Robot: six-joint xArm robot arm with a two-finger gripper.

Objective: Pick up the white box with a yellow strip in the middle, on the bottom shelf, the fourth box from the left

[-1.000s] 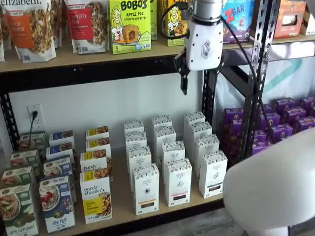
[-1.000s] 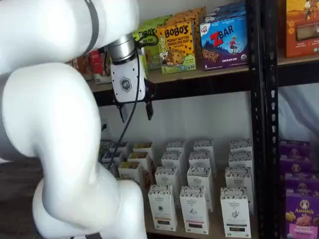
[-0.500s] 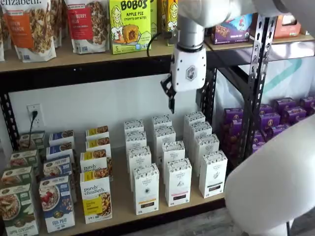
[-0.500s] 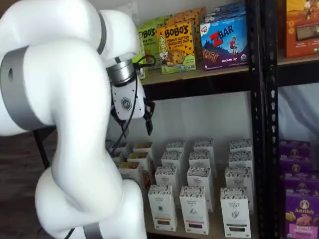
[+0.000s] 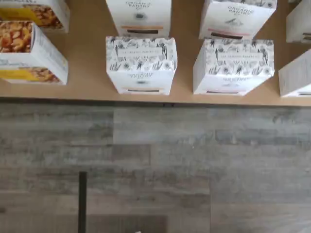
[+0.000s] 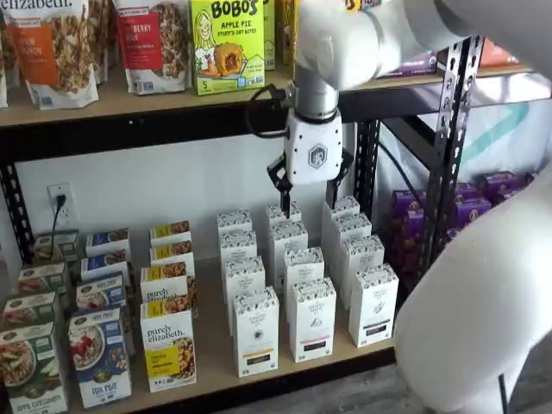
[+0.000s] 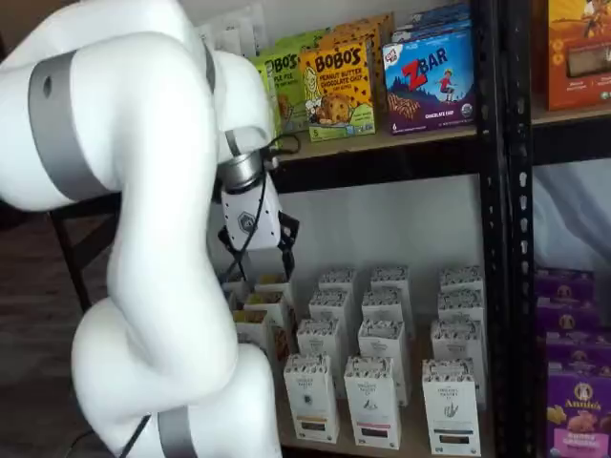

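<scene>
The white box (image 6: 256, 332) stands at the front of the leftmost column of white cartons on the bottom shelf (image 6: 216, 366), with a yellowish strip low on its front. It also shows in a shelf view (image 7: 310, 397) and in the wrist view (image 5: 141, 63), speckled top facing the camera. My gripper (image 6: 312, 194) hangs in front of the white cartons, below the upper shelf. In a shelf view (image 7: 258, 256) a gap shows between its two black fingers, and they hold nothing.
White cartons with a reddish strip (image 6: 312, 319) and a dark strip (image 6: 373, 306) stand right of the target. Purely Elizabeth boxes (image 6: 168, 345) stand to its left. Black uprights (image 6: 448, 129) and purple boxes (image 6: 509, 194) are on the right. Bobo's boxes (image 6: 226, 43) sit on the upper shelf.
The gripper has moved left and down from upper-shelf height to hang in front of the white cartons. The arm has shifted in both shelf views.
</scene>
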